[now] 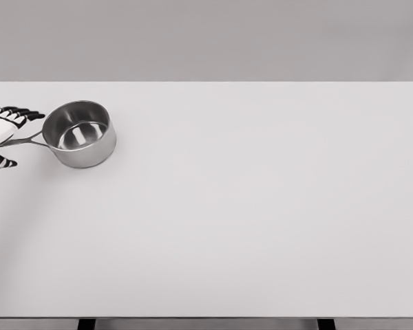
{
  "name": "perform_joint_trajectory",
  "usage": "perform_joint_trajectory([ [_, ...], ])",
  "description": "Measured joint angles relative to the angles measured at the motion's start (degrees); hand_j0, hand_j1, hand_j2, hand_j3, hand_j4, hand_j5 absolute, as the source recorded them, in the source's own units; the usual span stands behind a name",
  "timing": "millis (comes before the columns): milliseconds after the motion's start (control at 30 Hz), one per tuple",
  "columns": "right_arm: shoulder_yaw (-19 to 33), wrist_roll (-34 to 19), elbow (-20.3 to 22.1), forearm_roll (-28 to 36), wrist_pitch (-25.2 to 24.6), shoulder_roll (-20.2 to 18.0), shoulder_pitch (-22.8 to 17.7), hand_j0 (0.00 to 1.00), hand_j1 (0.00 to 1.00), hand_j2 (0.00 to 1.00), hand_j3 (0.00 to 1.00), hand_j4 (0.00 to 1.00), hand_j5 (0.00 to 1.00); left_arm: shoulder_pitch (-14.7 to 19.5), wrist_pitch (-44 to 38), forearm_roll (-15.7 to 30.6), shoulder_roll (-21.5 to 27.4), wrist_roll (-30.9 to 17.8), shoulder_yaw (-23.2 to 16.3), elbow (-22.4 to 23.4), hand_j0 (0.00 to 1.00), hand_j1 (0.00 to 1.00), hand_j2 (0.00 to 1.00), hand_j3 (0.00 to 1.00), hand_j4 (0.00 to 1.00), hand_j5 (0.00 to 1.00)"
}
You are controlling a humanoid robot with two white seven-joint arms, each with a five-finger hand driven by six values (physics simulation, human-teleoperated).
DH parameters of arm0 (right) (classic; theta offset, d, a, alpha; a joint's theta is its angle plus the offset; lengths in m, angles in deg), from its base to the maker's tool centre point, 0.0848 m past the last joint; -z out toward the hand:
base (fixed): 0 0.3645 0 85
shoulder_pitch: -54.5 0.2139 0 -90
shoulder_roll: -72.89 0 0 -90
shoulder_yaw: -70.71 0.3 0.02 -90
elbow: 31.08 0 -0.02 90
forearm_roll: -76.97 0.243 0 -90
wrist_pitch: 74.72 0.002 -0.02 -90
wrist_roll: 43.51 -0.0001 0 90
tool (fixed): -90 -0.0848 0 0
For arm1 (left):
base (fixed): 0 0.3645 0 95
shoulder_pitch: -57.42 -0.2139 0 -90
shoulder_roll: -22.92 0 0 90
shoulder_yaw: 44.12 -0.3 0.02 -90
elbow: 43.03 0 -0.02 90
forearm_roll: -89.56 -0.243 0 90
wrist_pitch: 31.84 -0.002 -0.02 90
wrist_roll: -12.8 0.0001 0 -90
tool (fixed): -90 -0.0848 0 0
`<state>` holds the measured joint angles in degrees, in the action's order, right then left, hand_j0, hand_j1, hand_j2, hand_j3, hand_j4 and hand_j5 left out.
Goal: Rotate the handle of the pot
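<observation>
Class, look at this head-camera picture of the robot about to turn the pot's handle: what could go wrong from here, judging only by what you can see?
1. The pot stands near the table's left edge; a swing of the handle might push it towards that edge.
2. The left hand is cut off by the picture's border, fingers spread around the thin handle; the grip could slip unseen.
3. The pot looks empty and light, so it may slide rather than pivot.

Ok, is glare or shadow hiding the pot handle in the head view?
Head view: even, soft light, no glare on the table; the saucepan shows bright reflections inside; its handle is thin but visible, running under the left hand at the frame edge.
</observation>
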<state>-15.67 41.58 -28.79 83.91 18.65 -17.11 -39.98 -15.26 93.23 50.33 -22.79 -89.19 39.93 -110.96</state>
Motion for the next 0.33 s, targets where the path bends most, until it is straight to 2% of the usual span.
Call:
perform_joint_trajectory([
  [167, 0.01, 0.00, 0.00, 0.00, 0.01, 0.00, 0.00, 1.00, 1.00, 1.00, 1.00, 1.00, 1.00, -0.79, 0.00, 0.49, 0.17, 0.01, 0.30, -4.59, 1.00, 1.00, 1.00, 1.00, 1.00, 1.00],
  [233, 0.01, 0.00, 0.00, 0.00, 0.01, 0.00, 0.00, 1.00, 1.00, 1.00, 1.00, 1.00, 1.00, -2.63, 0.01, 0.96, 0.21, 0.04, 0.51, -7.98, 1.00, 1.00, 1.00, 1.00, 1.00, 1.00],
  [333, -0.01, 0.00, 0.00, 0.00, 0.00, 0.00, 0.00, 1.00, 1.00, 1.00, 1.00, 1.00, 1.00, -3.52, -0.01, 1.65, 0.26, 0.08, 0.62, -12.61, 1.00, 1.00, 1.00, 1.00, 1.00, 1.00],
])
